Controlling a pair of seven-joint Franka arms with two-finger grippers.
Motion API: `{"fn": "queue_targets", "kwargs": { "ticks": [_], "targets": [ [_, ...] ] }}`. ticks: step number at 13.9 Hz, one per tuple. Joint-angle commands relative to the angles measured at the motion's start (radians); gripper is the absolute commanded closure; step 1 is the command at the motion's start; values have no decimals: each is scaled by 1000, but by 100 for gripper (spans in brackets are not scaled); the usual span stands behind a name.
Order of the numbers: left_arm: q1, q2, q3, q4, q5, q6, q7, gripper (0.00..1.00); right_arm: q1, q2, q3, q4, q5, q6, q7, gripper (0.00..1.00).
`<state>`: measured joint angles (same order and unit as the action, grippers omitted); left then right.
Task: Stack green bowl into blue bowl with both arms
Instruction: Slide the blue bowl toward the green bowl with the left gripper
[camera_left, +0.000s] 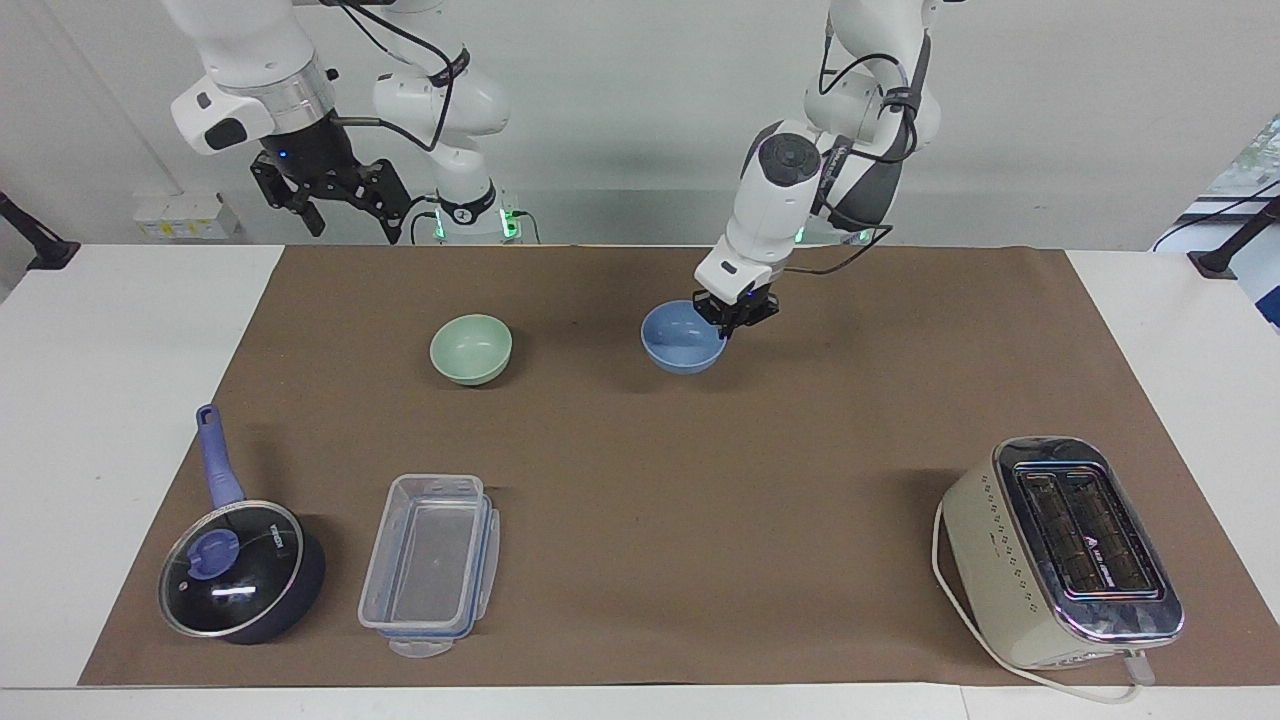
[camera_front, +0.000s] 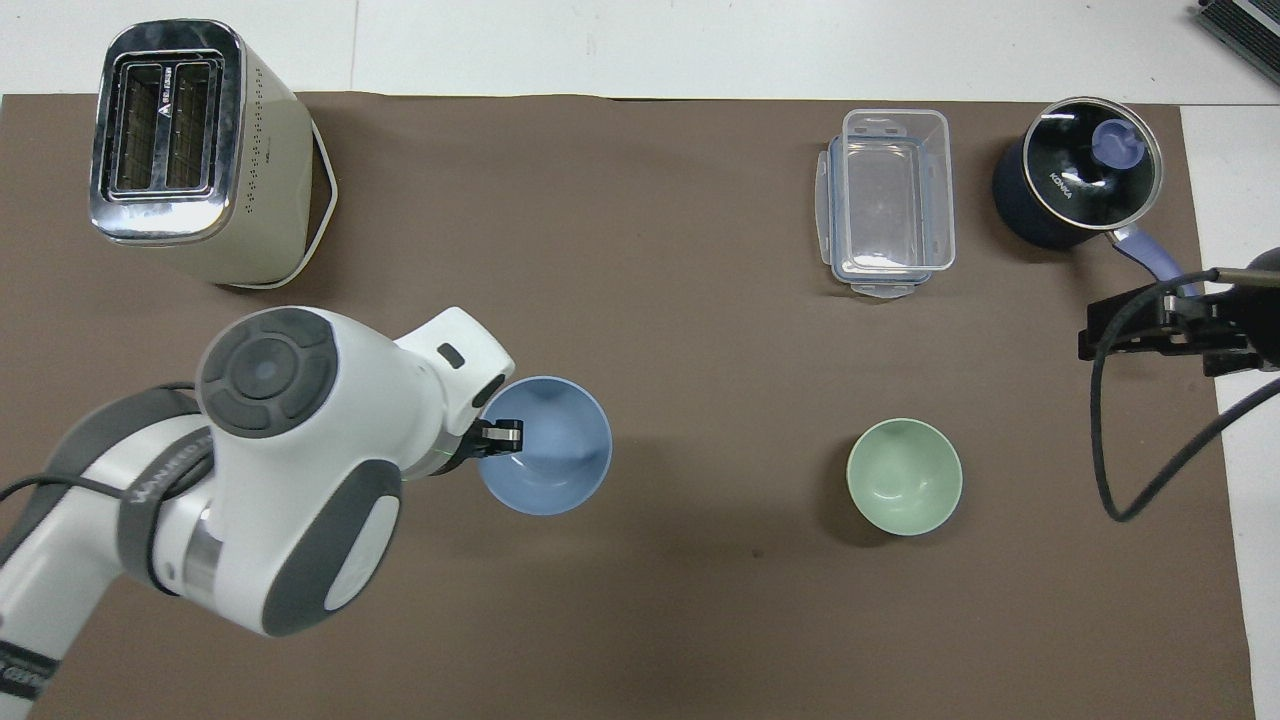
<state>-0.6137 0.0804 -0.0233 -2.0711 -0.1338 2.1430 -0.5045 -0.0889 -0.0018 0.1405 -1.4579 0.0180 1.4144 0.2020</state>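
White jointed arms with grey joint caps, black cables, black hands.

Light: bright, even, diffuse, from above.
Shadows: soft; faint dark patch on the brown mat beside the blue bowl, darker one close beside the green bowl, another beside the toaster.
Glare: chrome toaster top and the saucepan glass lid show bright reflections.
Focus: both views sharp, no motion blur.
Distortion: none obvious at the mat edges.
Colour: slight cool cast on the wall.
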Motion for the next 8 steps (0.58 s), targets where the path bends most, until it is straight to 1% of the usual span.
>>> {"fn": "queue_targets", "kwargs": {
  "ticks": [1, 3, 4, 5, 8],
  "targets": [
    [-29, 19, 19, -61, -27, 101, 7, 100, -22, -20, 4, -24, 20, 9, -24, 0],
    [-29, 41, 19, -63, -33, 107, 15, 100, -28, -20, 4, -25, 20, 9, -23, 0],
    [-29, 42, 19, -64, -38, 103, 17, 77, -29, -20, 4, -25, 20, 9, -23, 0],
    [-29, 42, 19, -61, -38, 92, 11, 1, -29, -20, 4, -25, 20, 9, -21, 0],
    [-14, 24, 22, -47, -38, 86, 1, 0, -29, -20, 4, -25, 19, 11, -19, 0]
  ]
}}
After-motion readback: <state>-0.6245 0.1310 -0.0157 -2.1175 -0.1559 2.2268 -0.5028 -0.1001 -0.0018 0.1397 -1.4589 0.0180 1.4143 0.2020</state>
